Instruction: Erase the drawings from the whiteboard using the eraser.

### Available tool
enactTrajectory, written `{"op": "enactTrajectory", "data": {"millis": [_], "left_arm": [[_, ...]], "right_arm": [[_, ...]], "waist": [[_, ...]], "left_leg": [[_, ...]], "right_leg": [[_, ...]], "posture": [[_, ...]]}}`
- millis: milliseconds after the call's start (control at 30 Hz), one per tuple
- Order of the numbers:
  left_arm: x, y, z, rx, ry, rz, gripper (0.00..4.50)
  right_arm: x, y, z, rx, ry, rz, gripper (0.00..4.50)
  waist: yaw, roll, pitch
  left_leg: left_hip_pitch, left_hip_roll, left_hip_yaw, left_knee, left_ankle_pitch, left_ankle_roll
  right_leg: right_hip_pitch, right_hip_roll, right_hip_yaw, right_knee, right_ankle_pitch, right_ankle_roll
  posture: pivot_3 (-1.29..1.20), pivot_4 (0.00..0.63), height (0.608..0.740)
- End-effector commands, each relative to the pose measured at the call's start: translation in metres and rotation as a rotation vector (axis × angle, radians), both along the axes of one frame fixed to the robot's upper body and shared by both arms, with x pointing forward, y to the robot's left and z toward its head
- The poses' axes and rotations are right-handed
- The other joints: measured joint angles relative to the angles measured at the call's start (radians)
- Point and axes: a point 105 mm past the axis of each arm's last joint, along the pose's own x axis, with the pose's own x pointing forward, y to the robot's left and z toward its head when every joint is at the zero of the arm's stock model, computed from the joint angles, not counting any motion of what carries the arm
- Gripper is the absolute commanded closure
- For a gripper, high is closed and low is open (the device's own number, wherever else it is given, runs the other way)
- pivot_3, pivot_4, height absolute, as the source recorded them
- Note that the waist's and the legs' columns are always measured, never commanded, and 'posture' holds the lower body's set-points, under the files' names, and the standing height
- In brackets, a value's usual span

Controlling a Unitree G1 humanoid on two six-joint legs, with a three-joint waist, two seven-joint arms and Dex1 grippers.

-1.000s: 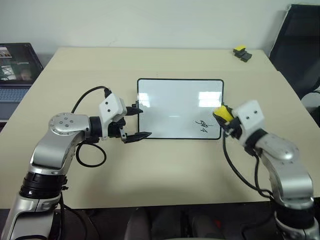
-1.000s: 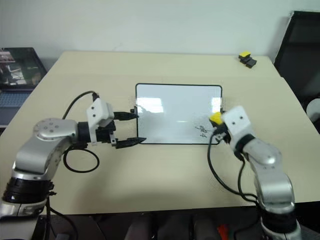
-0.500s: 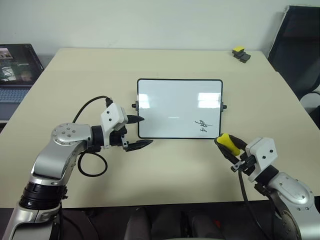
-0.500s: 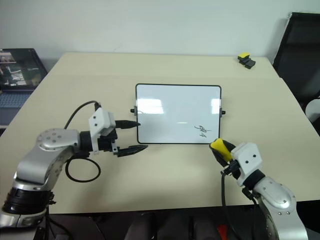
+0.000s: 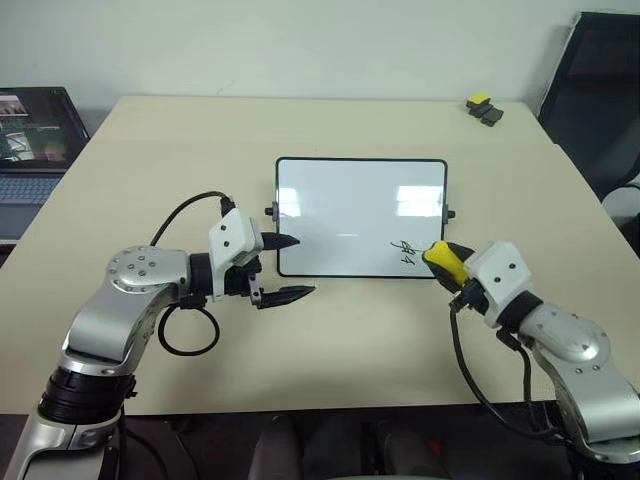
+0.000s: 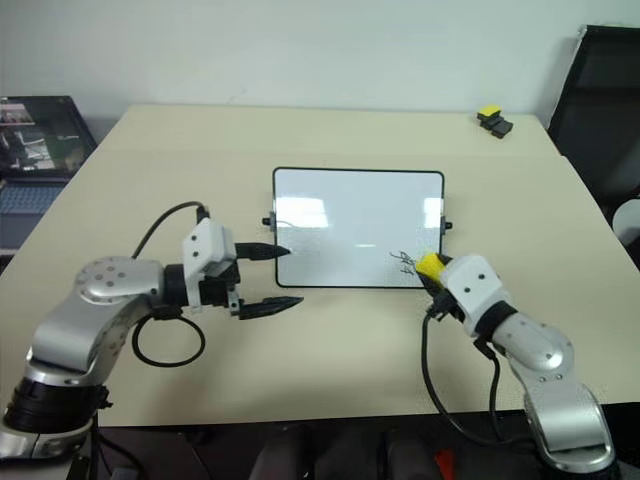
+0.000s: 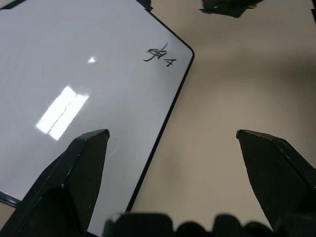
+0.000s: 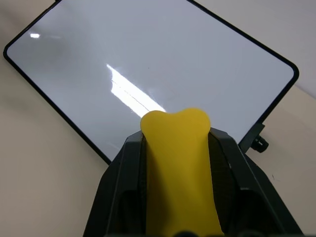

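Observation:
The whiteboard [image 5: 350, 205] lies flat in the middle of the table. Small black drawings [image 5: 405, 250] sit near its near right corner and also appear in the left wrist view [image 7: 159, 55]. My right gripper [image 5: 452, 268] is shut on the yellow eraser [image 5: 442, 259], whose tip is at that corner just right of the scribbles. In the right wrist view the eraser [image 8: 180, 163] covers the marks. My left gripper [image 5: 297, 266] stands open at the board's near left corner, one finger over the frame, the other over the table, with nothing between them.
A laptop [image 5: 30, 130] with a lit screen stands at the table's far left edge. A pair of small dark blocks [image 5: 483, 107], one yellow-topped, lies at the far right corner. A black chair [image 5: 600, 90] stands beyond the right edge.
My right gripper dropped with the eraser off the board toward the table's front, then came back to the board's near right corner. The left gripper slid slightly nearer along the board's left corner.

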Motion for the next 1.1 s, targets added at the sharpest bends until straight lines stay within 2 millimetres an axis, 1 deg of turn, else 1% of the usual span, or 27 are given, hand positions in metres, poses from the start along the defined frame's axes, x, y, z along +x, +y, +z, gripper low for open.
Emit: {"op": "enactTrajectory", "data": {"millis": [33,100,233,367,467,600,667,733,800,900,967,1033,1100], "left_arm": [[0.007,0.001,0.011,0.004,-0.039,-0.036,0.0],[0.016,0.0,0.012,0.013,-0.041,-0.055,0.0],[0.022,-0.005,0.013,0.023,-0.043,-0.098,0.0],[0.023,-0.011,0.012,0.033,-0.04,-0.14,0.0],[0.022,-0.014,0.01,0.044,-0.034,-0.169,0.0],[0.019,-0.016,0.008,0.057,-0.021,-0.196,0.0],[0.015,-0.017,0.006,0.061,-0.014,-0.212,0.0],[0.013,-0.018,0.006,0.066,-0.013,-0.224,0.0],[0.014,-0.019,0.006,0.065,-0.016,-0.223,0.0],[0.015,-0.02,0.007,0.063,-0.019,-0.22,0.0],[0.016,-0.021,0.007,0.063,-0.02,-0.219,0.0],[0.017,-0.021,0.008,0.06,-0.021,-0.216,0.0],[0.017,-0.021,0.008,0.059,-0.021,-0.213,0.0]], "right_arm": [[0.013,0.005,0.007,-0.039,-0.054,-0.012,3.17],[0.032,0.01,0.005,-0.095,-0.089,-0.032,3.17],[0.058,0.016,0.002,-0.14,-0.149,-0.043,3.17],[0.08,0.016,0.0,-0.147,-0.214,-0.064,3.17],[0.09,0.011,-0.01,-0.155,-0.228,-0.069,3.17],[0.09,0.01,-0.039,-0.114,-0.173,-0.049,3.17],[0.087,0.011,-0.054,-0.094,-0.139,-0.039,3.17],[0.081,0.011,-0.073,-0.08,-0.097,-0.03,3.17],[0.076,0.014,-0.085,-0.059,-0.073,-0.014,3.17],[0.074,0.019,-0.096,-0.05,-0.05,-0.003,3.17],[0.074,0.022,-0.102,-0.043,-0.035,0.002,3.17],[0.075,0.024,-0.102,-0.037,-0.037,0.003,3.17],[0.076,0.028,-0.098,-0.027,-0.051,0.009,3.17]], "waist": [[0.0,0.0,0.0],[0.0,0.0,0.0],[-0.001,0.0,0.0],[0.0,0.0,0.0],[-0.001,0.0,0.0],[-0.004,0.0,0.0],[-0.004,0.0,0.0],[-0.004,0.0,0.0],[-0.004,0.0,0.0],[-0.006,-0.001,-0.001],[-0.007,-0.001,-0.001],[-0.007,-0.001,-0.001],[-0.011,-0.001,-0.001]], "left_leg": [[0.0,0.0,0.0,0.001,0.0,0.0],[0.0,0.0,0.001,0.001,0.0,0.0],[0.0,0.0,0.001,0.004,0.0,0.0],[-0.002,0.0,0.003,0.005,0.0,0.0],[-0.002,0.0,0.004,0.005,0.0,0.0],[-0.001,0.001,0.004,0.006,0.0,0.0],[0.001,0.001,0.003,0.008,0.0,0.0],[0.002,0.001,0.002,0.01,0.0,0.0],[0.003,0.001,0.002,0.011,0.0,0.0],[0.007,0.001,0.002,0.011,0.0,0.0],[0.013,0.001,0.002,0.011,0.0,0.001],[0.018,0.001,0.002,0.011,0.0,0.001],[0.018,0.001,0.002,0.011,0.0,0.001]], "right_leg": [[0.0,0.0,0.0,0.0,0.0,0.0],[0.0,0.0,-0.001,0.001,0.0,0.0],[0.0,0.0,-0.001,0.002,0.001,-0.001],[0.0,0.0,0.0,0.002,0.001,-0.001],[-0.001,0.0,0.0,0.001,0.001,-0.001],[0.001,0.0,0.0,0.002,0.001,-0.001],[0.003,0.001,0.0,0.003,0.001,-0.001],[0.006,0.001,-0.001,0.004,0.001,-0.001],[0.007,0.001,-0.001,0.006,0.001,-0.001],[0.009,0.001,-0.001,0.01,0.001,0.0],[0.012,0.001,0.0,0.013,0.0,0.0],[0.015,0.001,0.0,0.014,-0.001,0.003],[0.015,0.001,0.001,0.015,-0.001,0.002]], "posture": [[0.0,0.15,0.74],[0.0,0.15,0.74],[0.0,0.15,0.74],[0.0,0.15,0.74],[0.0,0.15,0.74],[0.0,0.15,0.74],[0.0,0.15,0.74],[0.0,0.15,0.74],[0.0,0.15,0.74],[0.0,0.15,0.74],[0.0,0.15,0.74],[0.0,0.15,0.74],[0.0,0.15,0.74]]}}
